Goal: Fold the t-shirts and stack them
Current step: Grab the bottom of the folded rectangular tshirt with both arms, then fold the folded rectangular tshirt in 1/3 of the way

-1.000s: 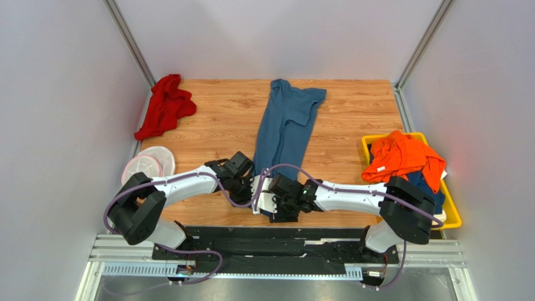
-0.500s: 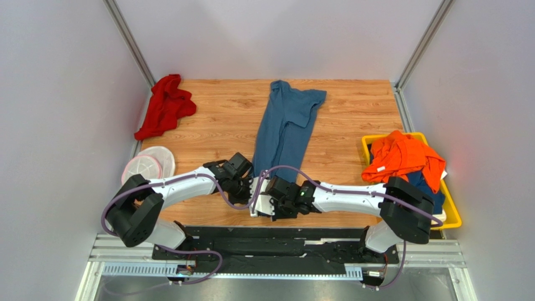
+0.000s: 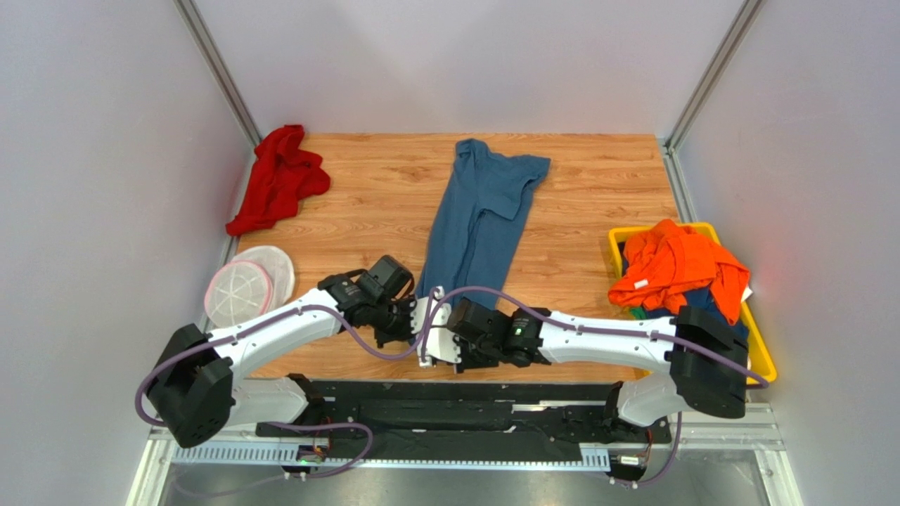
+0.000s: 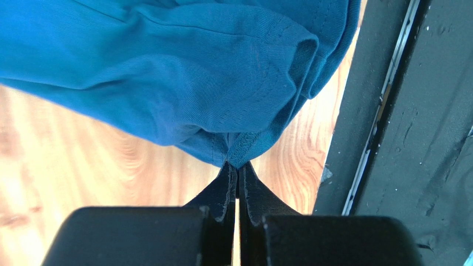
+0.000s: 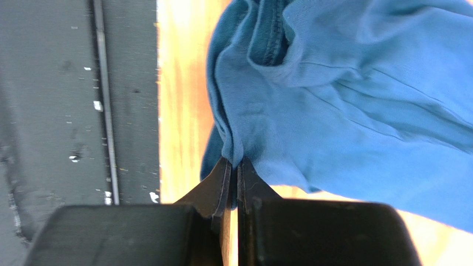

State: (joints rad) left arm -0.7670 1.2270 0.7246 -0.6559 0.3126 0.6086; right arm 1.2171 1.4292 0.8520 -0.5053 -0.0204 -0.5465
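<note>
Both arms are down at the near edge of the table point(image 3: 592, 200), side by side. My left gripper point(image 4: 237, 168) is pinched tight on the hem of the blue t-shirt point(image 3: 473, 232). From the left wrist camera, the stitched edge is bunched right at the fingertips and there's no gap between the fingers. My right gripper point(image 5: 234, 165) is doing the same thing just beside it, clamped on a fold of the same blue cloth. The wood shows under the cloth, and the black base plate point(image 3: 475, 406) runs along one side.

From the top camera, the blue shirt lies as a long narrow strip down the middle of the table. The collar end is at the far edge with one sleeve poking out to the right, and the near end is where my two grippers meet.

Over on the right there's a yellow bin point(image 3: 763, 358) with the orange t-shirt point(image 3: 676, 269) heaped on top and spilling over the rim, and something dark blue point(image 3: 729, 316) under it (probably another shirt, too buried to say). A crumpled red cloth point(image 3: 277, 177) sits in the far left corner, and the round white-and-pink mesh disc point(image 3: 245, 285) is at the left edge, near my left arm.
</note>
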